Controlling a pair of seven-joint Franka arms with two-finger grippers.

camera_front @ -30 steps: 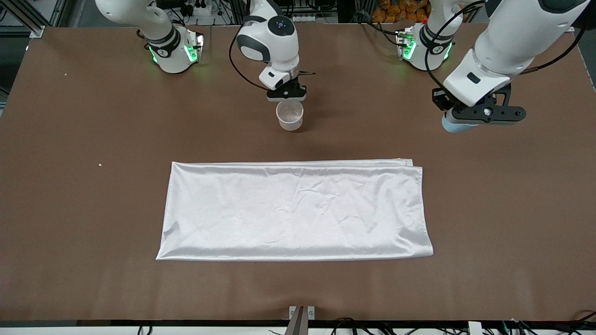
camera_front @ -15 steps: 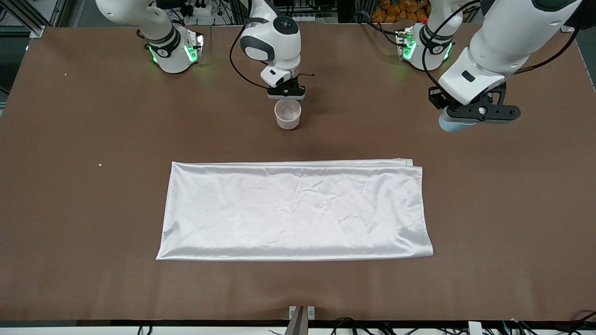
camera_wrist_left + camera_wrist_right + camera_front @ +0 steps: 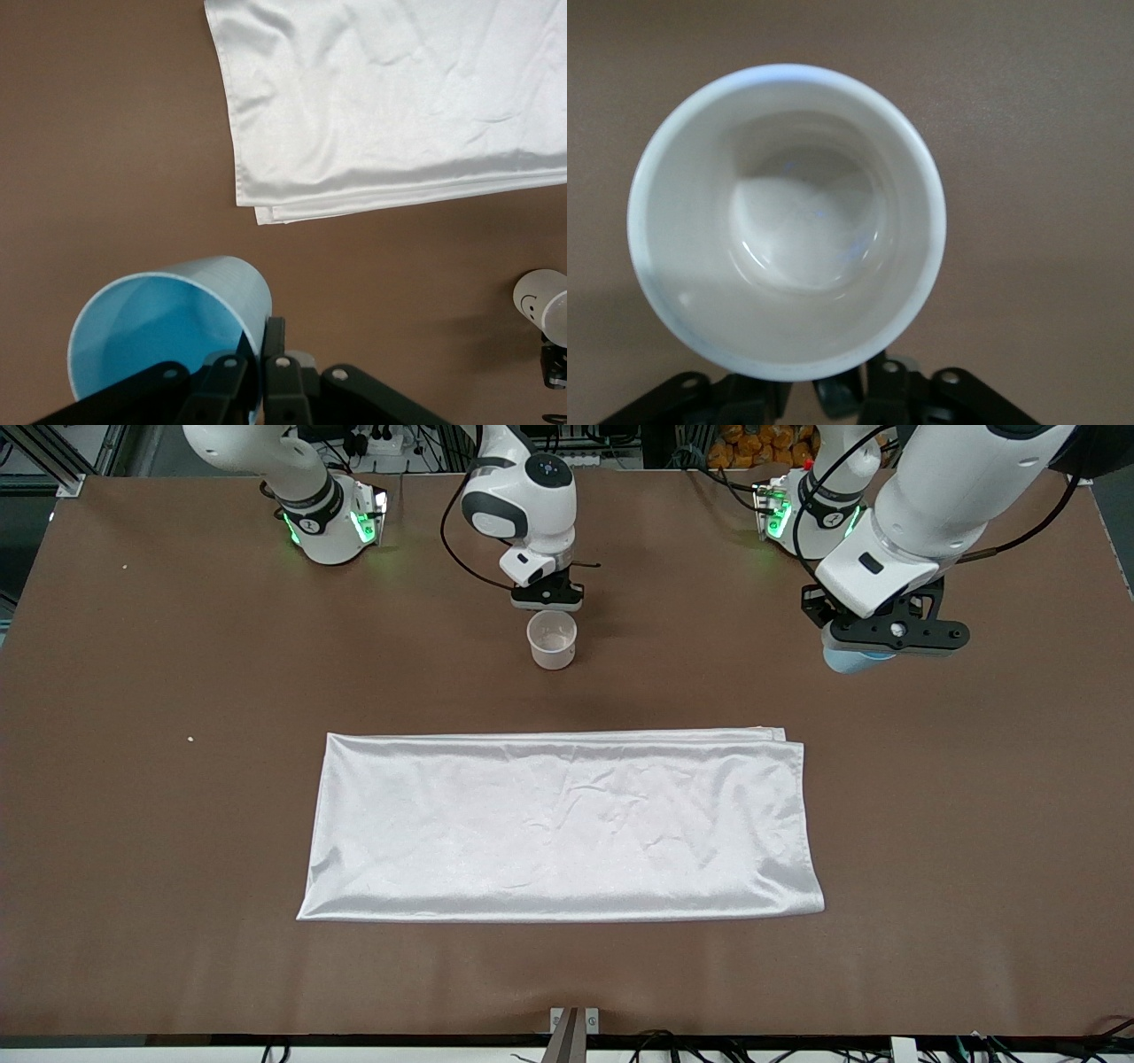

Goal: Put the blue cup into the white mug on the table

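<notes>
- The white mug stands upright on the table in the upper middle of the front view. It is farther from the front camera than the white cloth, with bare brown surface between them.
- The right gripper sits just above the mug's rim, at the edge toward the robots' bases. In the right wrist view the mug fills the centre of the frame, its empty inside facing the camera. The black gripper shows along the bottom edge. It stands partly open.
- The left gripper hangs over bare table toward the left arm's end, in the upper part of the front view. It pinches the wall of the blue cup, which shows only as a pale blue edge under the black gripper.
- In the left wrist view the blue cup lies in the lower part of the frame with its open mouth toward the camera. The left gripper is closed narrowly on its rim.
- That same view shows a corner of the white cloth at the top. The white mug sits small at the frame's edge, well apart from the cup, with dark marks on its side.
</notes>
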